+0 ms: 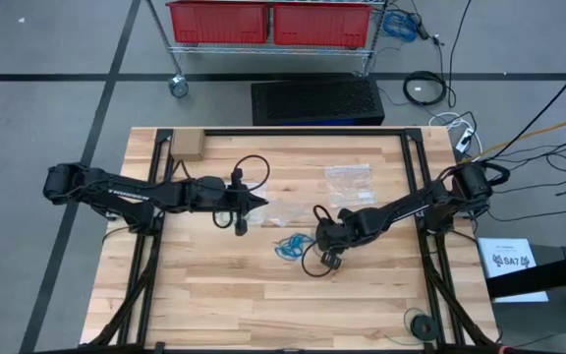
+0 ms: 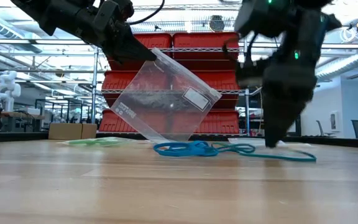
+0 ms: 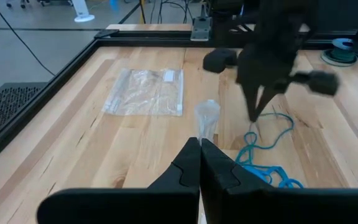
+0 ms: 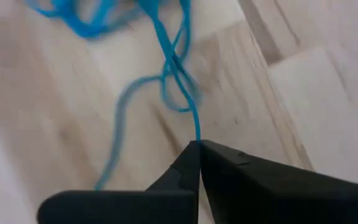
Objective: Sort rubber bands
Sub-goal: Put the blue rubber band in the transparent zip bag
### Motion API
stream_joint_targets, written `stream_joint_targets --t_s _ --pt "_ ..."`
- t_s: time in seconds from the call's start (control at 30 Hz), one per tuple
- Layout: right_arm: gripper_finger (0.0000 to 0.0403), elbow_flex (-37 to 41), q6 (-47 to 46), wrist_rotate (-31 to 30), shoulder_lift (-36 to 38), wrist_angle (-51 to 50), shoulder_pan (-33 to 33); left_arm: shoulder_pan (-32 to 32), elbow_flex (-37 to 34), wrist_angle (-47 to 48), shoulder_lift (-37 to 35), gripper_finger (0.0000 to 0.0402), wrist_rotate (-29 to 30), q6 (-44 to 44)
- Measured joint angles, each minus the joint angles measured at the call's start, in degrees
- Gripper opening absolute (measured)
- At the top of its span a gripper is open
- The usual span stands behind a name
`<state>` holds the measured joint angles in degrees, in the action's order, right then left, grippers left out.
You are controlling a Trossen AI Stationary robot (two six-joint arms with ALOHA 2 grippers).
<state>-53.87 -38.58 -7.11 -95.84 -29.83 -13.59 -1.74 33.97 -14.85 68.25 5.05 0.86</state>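
Two dark robot arms over a pale wooden bench (image 1: 214, 295) of butcher-block planks. At least three clear flat plastic bags: one lying flat (image 1: 349, 184) toward one o'clock of bench centre, another lifted and hanging tilted, one corner down near the wood, a white label patch near its upper edge. Left claw (image 1: 260, 205) just left of bench centre, fingers pressed fully together, pinching the top edge of the hanging bag. Tangled heap of thin rubber bands (image 1: 288, 246) in bright blue and teal, just below bench centre toward six o'clock; exact count impossible to tell, several loops overlapping. Heap stretched left to right in the low view, one long teal strand (image 2: 278, 155) trailing toward three o'clock across the wood. Pale green loops (image 2: 92, 142) lying flat farther back at the left in the low view. Right claw (image 1: 324, 239) at the heap's three o'clock side, tip down at the wood, fingers closed tight on one thin blue strand (image 4: 191, 118) running straight away from the tips. Small cardboard box (image 1: 186, 147) near the bench's eleven o'clock corner. Six red bins (image 1: 273, 22) on a wire cart beyond the bench.
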Motion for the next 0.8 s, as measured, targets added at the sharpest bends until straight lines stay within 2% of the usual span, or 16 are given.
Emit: stream_joint_targets --t_s 0.13,0.47,0.8 --pt "0.0001 -5.05 1.62 -1.15 0.65 -7.08 -0.64 -0.01 -0.01 -0.01 0.00 0.0000 -0.01 0.00" --pt "0.0000 -23.10 2.95 -12.63 0.89 -27.07 -3.31 -0.01 -0.01 0.50 0.00 0.0000 -0.01 0.00" --pt "0.0000 -36.85 12.11 -22.59 0.91 -30.25 -3.65 0.00 0.01 0.57 0.00 0.0000 -3.31 1.08"
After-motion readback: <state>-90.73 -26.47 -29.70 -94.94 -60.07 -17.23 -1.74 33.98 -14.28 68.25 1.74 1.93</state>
